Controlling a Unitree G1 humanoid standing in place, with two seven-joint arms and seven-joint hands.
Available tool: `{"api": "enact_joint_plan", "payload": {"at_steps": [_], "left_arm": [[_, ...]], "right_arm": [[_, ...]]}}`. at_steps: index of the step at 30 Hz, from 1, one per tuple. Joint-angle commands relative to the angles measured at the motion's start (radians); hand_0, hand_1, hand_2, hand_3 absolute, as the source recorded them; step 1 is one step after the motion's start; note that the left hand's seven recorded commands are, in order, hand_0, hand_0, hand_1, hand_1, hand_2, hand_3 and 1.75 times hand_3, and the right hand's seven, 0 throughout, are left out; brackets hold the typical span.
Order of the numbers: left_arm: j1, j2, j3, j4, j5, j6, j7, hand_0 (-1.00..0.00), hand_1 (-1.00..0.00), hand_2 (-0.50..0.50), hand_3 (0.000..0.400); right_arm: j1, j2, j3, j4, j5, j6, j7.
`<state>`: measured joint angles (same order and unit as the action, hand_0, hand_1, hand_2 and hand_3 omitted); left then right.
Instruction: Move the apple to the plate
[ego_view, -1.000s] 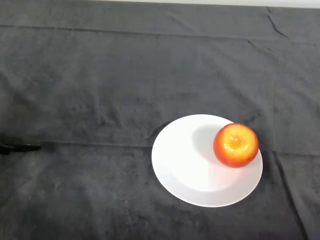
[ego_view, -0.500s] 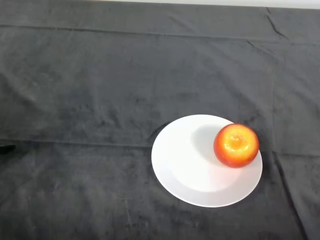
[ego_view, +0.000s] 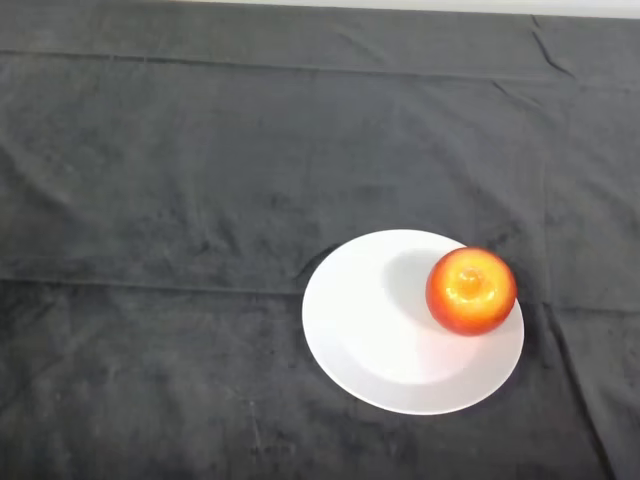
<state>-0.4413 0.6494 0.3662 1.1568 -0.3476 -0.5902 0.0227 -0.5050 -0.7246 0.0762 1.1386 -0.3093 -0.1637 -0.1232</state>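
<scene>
head view: apple (ego_view: 471, 290) sits on the plate (ego_view: 370, 330), on its right side close to the rim, stem dimple facing up. apple is red-orange with a yellow patch on top. plate is white, round, lying flat on the dark cloth (ego_view: 200, 180), right of centre and toward the near edge. cloth is wrinkled, with creases running across it. hand's state can't be told, no part of it shows
</scene>
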Motion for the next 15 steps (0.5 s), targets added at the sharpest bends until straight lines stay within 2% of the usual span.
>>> {"api": "enact_joint_plan", "payload": {"at_steps": [1, 15], "left_arm": [[0.028, 0.038, 0.034, 0.035, -0.033, 0.024, 0.01, 0.0, 0.0, 0.0, 0.0], [0.05, 0.014, 0.217, 0.038, -0.195, 0.118, 0.014, 0.0, 0.0, 0.0, 0.0]], "right_arm": [[0.064, 0.035, 0.0191, 0.033, -0.0145, 0.006, 0.0112], [0.064, 0.035, 0.0192, 0.034, -0.0147, 0.006, 0.0112]]}}
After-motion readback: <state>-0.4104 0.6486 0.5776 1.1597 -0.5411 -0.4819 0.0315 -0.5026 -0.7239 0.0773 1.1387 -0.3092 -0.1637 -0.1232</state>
